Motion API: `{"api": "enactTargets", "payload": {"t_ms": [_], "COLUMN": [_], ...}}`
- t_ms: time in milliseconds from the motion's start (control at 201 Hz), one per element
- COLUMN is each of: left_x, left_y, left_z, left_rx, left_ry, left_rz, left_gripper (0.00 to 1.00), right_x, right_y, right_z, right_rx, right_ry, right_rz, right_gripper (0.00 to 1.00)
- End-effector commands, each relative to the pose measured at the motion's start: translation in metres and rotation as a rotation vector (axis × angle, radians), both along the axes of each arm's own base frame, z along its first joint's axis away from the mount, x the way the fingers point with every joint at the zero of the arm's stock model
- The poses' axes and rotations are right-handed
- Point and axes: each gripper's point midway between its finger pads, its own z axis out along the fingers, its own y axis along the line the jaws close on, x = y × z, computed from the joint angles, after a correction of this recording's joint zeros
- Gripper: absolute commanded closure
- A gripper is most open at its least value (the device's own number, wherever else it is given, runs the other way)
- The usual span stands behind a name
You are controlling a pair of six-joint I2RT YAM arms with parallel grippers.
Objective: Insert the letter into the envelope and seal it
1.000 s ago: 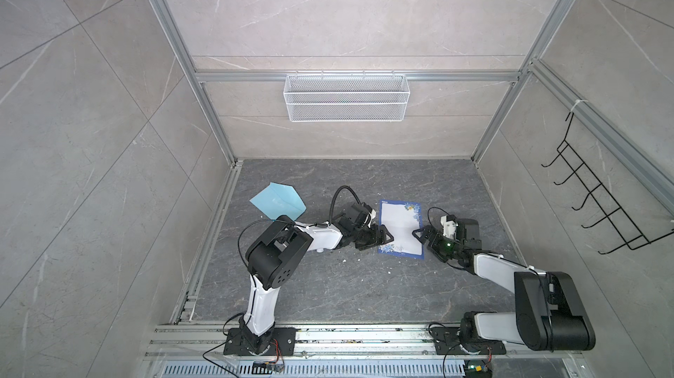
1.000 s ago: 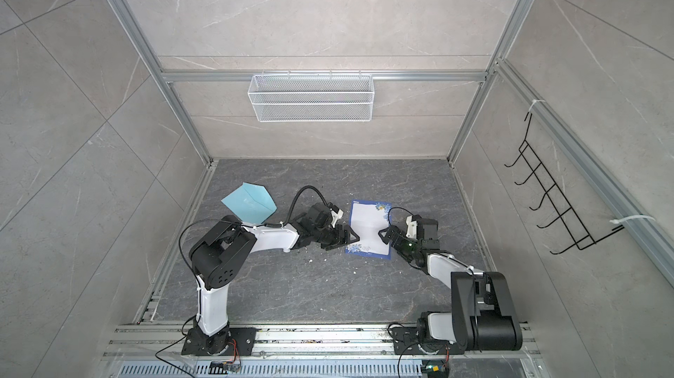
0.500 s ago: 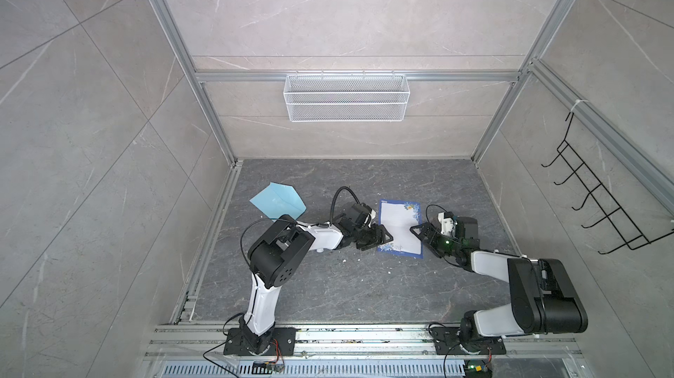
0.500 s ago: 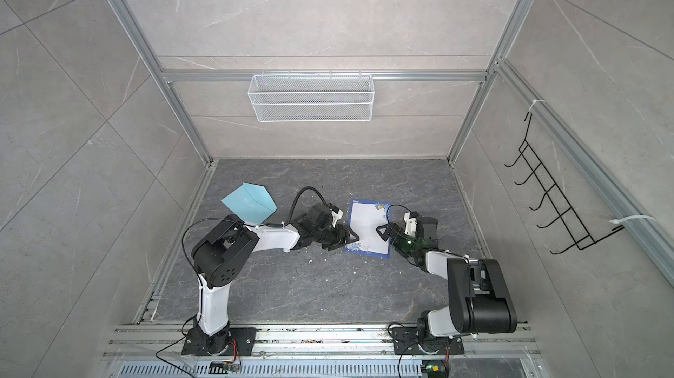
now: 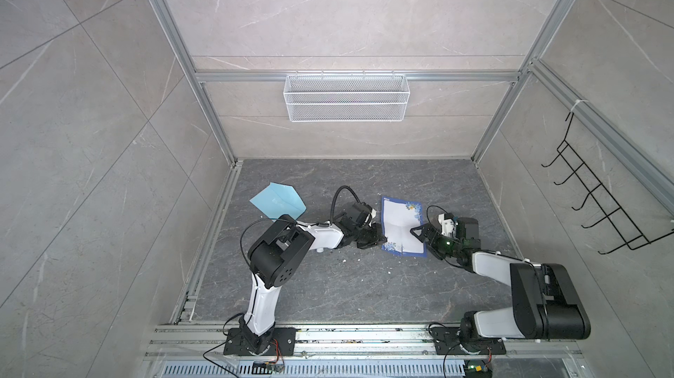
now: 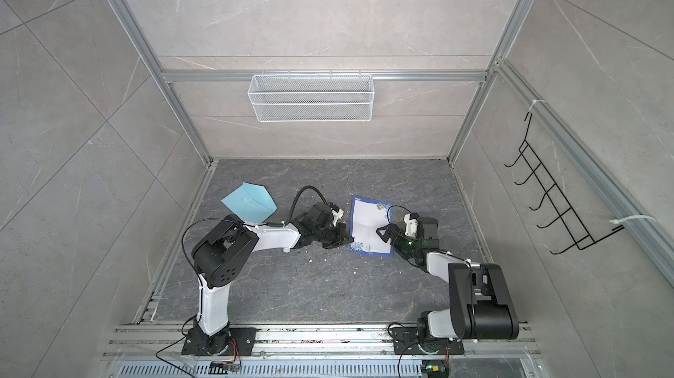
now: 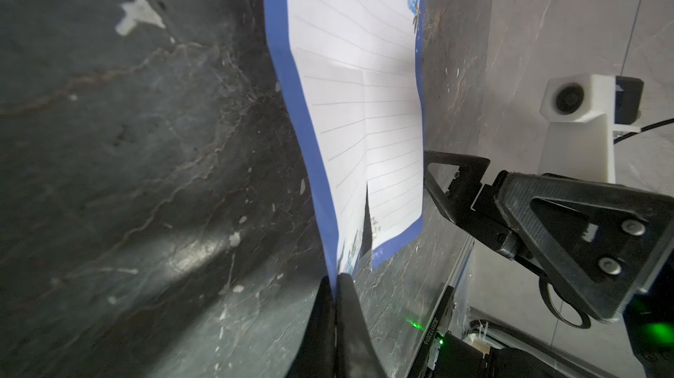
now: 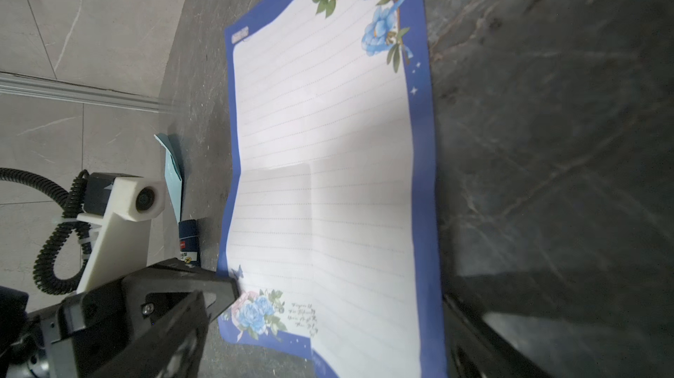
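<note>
The letter (image 5: 400, 220) (image 6: 369, 220), a white lined sheet with a blue border and flower corners, lies creased on the dark floor between both arms. My left gripper (image 5: 379, 239) (image 6: 349, 239) (image 7: 335, 278) is shut on the blue border at the letter's (image 7: 364, 102) left edge, near its front corner. My right gripper (image 5: 421, 239) (image 6: 387, 238) stands open at the letter's (image 8: 321, 175) right edge, one finger (image 7: 456, 179) reaching just over the sheet. The light blue envelope (image 5: 277, 203) (image 6: 250, 203) (image 8: 171, 172) lies flat at the back left, flap pointing right, apart from both grippers.
A white wire basket (image 5: 346, 102) hangs on the back wall and a black hook rack (image 5: 598, 208) on the right wall. A small dark blue tube (image 8: 188, 237) lies beside the left gripper. White crumbs (image 5: 359, 258) dot the floor in front of the letter.
The left gripper's jaws have closed onto the letter's left border. The right gripper is still at the sheet's right edge and stays open.
</note>
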Motion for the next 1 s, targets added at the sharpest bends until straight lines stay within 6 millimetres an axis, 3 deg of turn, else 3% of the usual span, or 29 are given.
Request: {"api": "enactTargets", "payload": {"t_ms": [0,229,498,807,991], "left_x": [0.007,0.008,0.006,0.002,0.001], "left_y": [-0.003,0.004,0.02,0.033,0.038], "left_z": [0.035,0.071,0.102,0.137,0.15], "left_rx": [-0.014,-0.001,0.069,0.092,0.063], "left_ry": [-0.088,-0.174,-0.3,-0.396,-0.352], "left_rz": [-0.018,-0.037,-0.086,-0.11,-0.051], "left_gripper": [1.0,1.0,1.0,1.0,1.0], "right_x": [-0.009,-0.007,-0.027,-0.055,-0.074], "right_y": [-0.002,-0.005,-0.006,-0.001,0.002], "right_z": [0.016,0.1,0.187,0.234,0.247], "right_rx": [-0.026,-0.109,-0.183,-0.21,-0.252], "right_ry": [-0.01,-0.239,-0.478,-0.614,-0.677], "right_rz": [0.004,0.034,0.053,0.092,0.131], "right_gripper": [0.02,0.01,0.01,0.01,0.01]}}
